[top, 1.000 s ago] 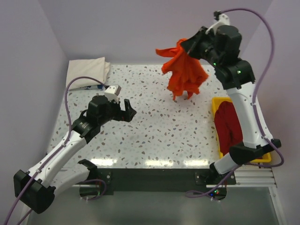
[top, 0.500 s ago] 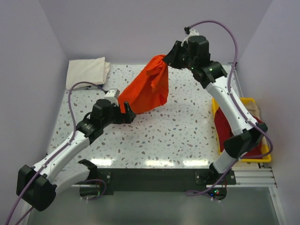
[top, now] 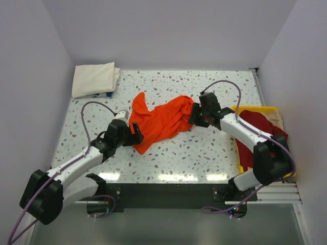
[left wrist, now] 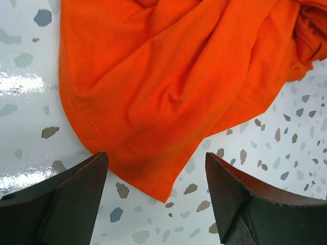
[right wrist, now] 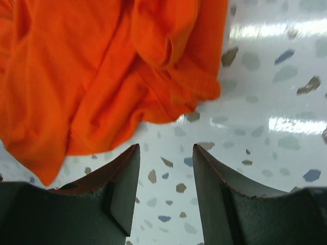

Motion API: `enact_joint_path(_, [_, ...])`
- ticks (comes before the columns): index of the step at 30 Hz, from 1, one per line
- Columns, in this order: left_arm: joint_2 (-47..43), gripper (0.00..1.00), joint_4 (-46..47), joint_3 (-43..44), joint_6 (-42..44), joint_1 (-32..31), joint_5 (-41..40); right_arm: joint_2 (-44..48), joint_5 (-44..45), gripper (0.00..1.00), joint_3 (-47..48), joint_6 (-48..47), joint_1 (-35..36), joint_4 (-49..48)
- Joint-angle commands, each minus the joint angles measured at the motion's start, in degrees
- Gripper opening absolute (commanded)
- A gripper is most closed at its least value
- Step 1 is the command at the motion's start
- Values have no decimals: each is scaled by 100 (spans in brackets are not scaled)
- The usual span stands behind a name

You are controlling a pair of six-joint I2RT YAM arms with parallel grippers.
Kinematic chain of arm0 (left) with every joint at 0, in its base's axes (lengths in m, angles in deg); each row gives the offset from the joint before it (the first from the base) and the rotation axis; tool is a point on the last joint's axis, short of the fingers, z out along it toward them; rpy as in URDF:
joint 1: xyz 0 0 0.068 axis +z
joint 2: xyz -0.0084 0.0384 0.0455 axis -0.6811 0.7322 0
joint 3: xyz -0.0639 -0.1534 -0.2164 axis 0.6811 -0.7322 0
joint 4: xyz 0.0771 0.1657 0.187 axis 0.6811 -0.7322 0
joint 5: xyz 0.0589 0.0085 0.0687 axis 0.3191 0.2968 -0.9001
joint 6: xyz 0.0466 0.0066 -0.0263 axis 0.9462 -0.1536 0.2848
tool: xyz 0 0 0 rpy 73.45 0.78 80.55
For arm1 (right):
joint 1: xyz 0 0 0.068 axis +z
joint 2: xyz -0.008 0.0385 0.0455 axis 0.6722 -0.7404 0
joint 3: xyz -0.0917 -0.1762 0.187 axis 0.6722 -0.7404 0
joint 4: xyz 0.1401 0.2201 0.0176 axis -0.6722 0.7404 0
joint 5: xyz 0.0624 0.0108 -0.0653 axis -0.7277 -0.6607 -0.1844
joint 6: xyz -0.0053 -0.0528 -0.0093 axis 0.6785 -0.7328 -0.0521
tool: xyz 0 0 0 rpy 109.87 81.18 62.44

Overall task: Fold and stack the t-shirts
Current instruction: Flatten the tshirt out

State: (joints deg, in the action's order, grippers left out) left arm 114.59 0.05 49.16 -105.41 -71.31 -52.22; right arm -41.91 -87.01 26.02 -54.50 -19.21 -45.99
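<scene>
One arm (top: 240,130) hides part of the dark red shirt (top: 246,155).

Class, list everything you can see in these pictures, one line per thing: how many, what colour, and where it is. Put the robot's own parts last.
orange t-shirt: one, bright orange, lying crumpled mid-table between the two grippers
cream t-shirt: one, cream, folded at the far left corner
dark red t-shirt: one, dark red, in the tray, partly hidden by the right arm
yellow tray: one, yellow, at the table's right edge
table: one, white with grey speckles
left gripper: one, black, open, a corner of the orange t-shirt between its fingers
right gripper: one, black, open, beside the orange t-shirt's other end
</scene>
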Motion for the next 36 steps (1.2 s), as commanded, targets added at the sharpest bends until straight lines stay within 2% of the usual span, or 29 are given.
enact_joint_path(1, [127, 81, 583, -253, -117, -228, -207, 520, 24, 49, -824, 295, 306, -1050])
enact_joint_path(7, [522, 75, 733, -456, -328, -843, -453, 90, 120, 49, -1302, 532, 1010, -1552])
enact_joint_path(19, [1093, 69, 689, -351, -319, -1354, -1306, -324, 260, 49, -1689, 1051, 1230, -2642])
enact_joint_path(20, [1268, 61, 698, -316, -337, -1441, -1332, -385, 330, 49, -1733, 1208, 1309, -2765])
enact_joint_path(22, [1296, 58, 706, -316, -345, -1468, -1358, -412, 357, 49, -1750, 1253, 1336, -2792])
enact_joint_path(24, [1305, 45, 698, -298, -372, -1486, -1376, -473, 418, 49, -1768, 1297, 1415, -2871])
enact_joint_path(25, [1287, 33, 663, -272, -372, -1495, -1376, -500, 427, 49, -1751, 1341, 1459, -2880])
enact_joint_path(30, [963, 8, 303, 9, -319, -1495, -1499, -693, 638, 50, -1716, 1491, 1635, -2977])
enact_joint_path(31, [823, 0, 215, 79, -284, -1495, -1551, -771, 656, 50, -1724, 1543, 1644, -2994])
enact_joint_path(34, [515, 0, -40, 378, -214, -1486, -1613, -903, 743, 49, -1742, 1649, 1652, -3109])
enact_joint_path(36, [374, 0, -198, 615, -161, -1477, -1631, -939, 779, 43, -1742, 1710, 1652, -3188])
